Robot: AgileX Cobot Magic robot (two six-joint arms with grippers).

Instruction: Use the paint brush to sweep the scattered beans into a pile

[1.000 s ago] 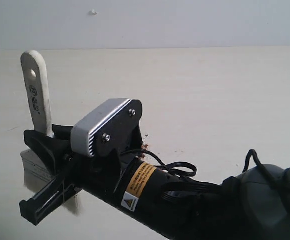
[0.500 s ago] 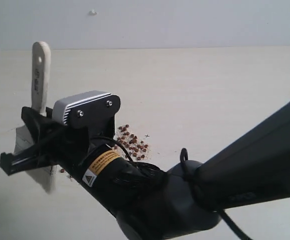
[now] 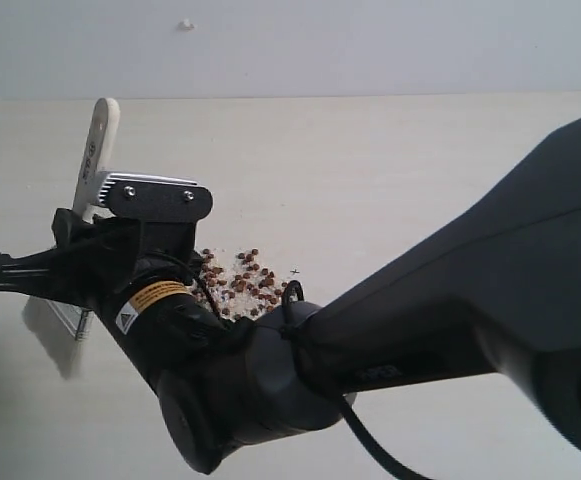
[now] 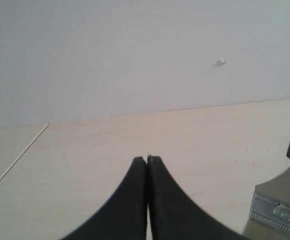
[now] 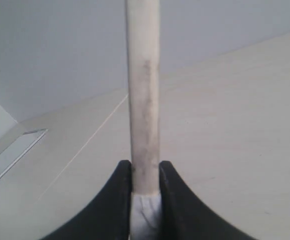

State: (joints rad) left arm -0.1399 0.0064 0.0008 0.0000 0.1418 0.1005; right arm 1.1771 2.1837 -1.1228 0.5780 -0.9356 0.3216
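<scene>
At the far left of the exterior view, the right gripper (image 3: 65, 262) is clenched on the paint brush (image 3: 98, 140). Its two black fingers (image 5: 117, 200) squeeze the pale wooden handle (image 5: 144, 100) from both sides, and the handle stands up between them. The end of the handle with the hole in it sticks up above the gripper and leans a little to the right. Below the gripper, the silver metal band (image 3: 73, 322) of the brush hangs low over the pale bench (image 3: 420, 170), with a dim shadow under it. I cannot tell if the bristles touch the bench. A silver camera box (image 3: 155, 190) sits on top of the gripper, and a yellow label (image 3: 148, 298) is stuck on the wrist behind it. Just to the right of the gripper, the beans (image 3: 248, 275) lie on the bench. They are tiny and reddish-brown, mixed with pale crumbs, and they sit close together in a loose pile. The black arm (image 3: 450, 300) hides the near edge of the pile. The arm then gets wide and fills the lower right of the view. The left gripper (image 4: 147, 162) shows only in the left wrist view. Its fingers are pressed together with nothing between them, over bare bench. Off to one side of it, the brush's metal band peeks in at the edge.
</scene>
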